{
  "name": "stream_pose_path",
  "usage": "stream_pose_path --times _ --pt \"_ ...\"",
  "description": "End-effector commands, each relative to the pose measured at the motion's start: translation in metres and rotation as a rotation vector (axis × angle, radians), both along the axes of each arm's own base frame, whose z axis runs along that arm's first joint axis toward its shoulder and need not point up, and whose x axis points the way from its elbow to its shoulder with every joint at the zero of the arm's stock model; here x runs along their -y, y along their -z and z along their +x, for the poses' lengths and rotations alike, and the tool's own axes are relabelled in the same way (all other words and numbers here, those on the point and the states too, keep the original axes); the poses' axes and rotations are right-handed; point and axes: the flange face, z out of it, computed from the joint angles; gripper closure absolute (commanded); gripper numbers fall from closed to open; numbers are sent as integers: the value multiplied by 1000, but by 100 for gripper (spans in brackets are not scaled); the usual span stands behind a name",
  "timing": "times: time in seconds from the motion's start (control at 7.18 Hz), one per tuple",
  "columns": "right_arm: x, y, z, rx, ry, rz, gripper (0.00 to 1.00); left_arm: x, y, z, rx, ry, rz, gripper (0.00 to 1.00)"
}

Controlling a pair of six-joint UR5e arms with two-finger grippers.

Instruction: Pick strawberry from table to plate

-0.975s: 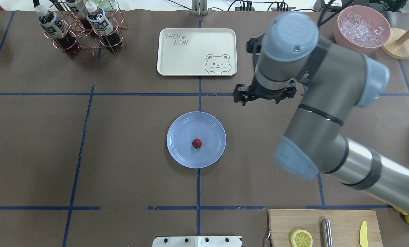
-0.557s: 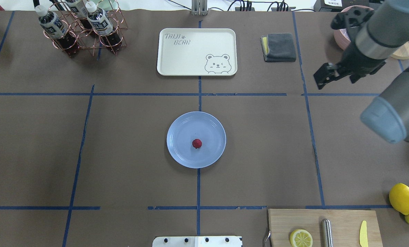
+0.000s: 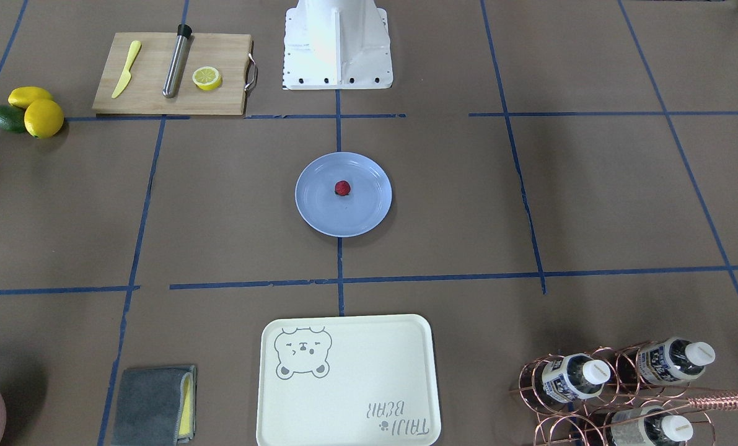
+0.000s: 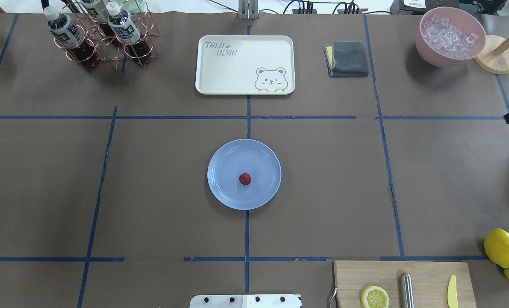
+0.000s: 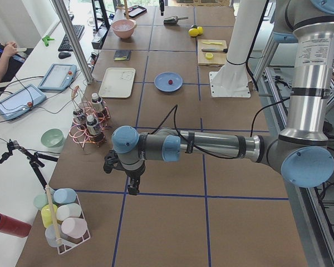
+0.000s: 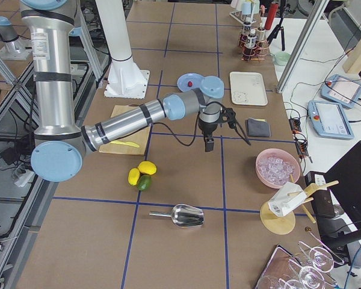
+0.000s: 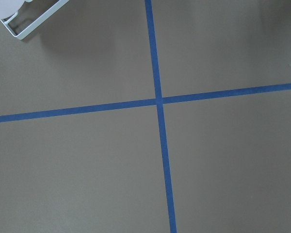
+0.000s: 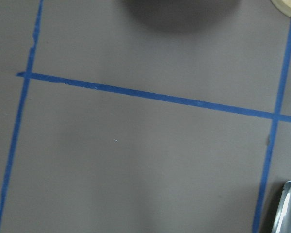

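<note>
Brown-papered table (image 4: 151, 192): strawberry (image 4: 245, 179) rests near the centre of the plate (image 4: 224, 162), roundish, its long axis and tip indiscernible. The left gripper (image 5: 132, 189) and right gripper (image 6: 209, 144) hang well away; both are open.

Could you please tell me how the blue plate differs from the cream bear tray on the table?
The plate is round, the tray rectangular with rounded corners. The plate is pale blue and plain; the tray is cream with a printed bear and lettering. The plate holds the strawberry; the tray holds nothing. Both lie flat on the table, along one tape line.
</note>
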Motion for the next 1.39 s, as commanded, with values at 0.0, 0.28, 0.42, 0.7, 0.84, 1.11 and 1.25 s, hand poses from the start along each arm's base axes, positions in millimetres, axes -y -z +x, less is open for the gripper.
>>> stream_pose_path --times 0.0,0.28,0.42,0.7,0.84,1.11,1.25 --pt "-13 -103 79 39 52 49 0 0 1 -1 0 1 2 0" --pt "-12 -110 88 6 26 31 0 -1 0 -1 0 3 2 0" --pt "-22 -124 89 1 33 13 0 -7 -4 -1 0 3 -3 0" --pt "-16 -130 89 11 32 0 0 -7 -6 -1 0 3 -7 0" --pt "-19 -135 96 14 15 -12 0 -10 -8 -1 0 3 -11 0" --pt "-22 -138 103 15 18 2 0 -10 -8 -1 0 3 -9 0" --pt "-23 -140 103 16 19 -1 0 -10 -8 -1 0 3 -9 0"
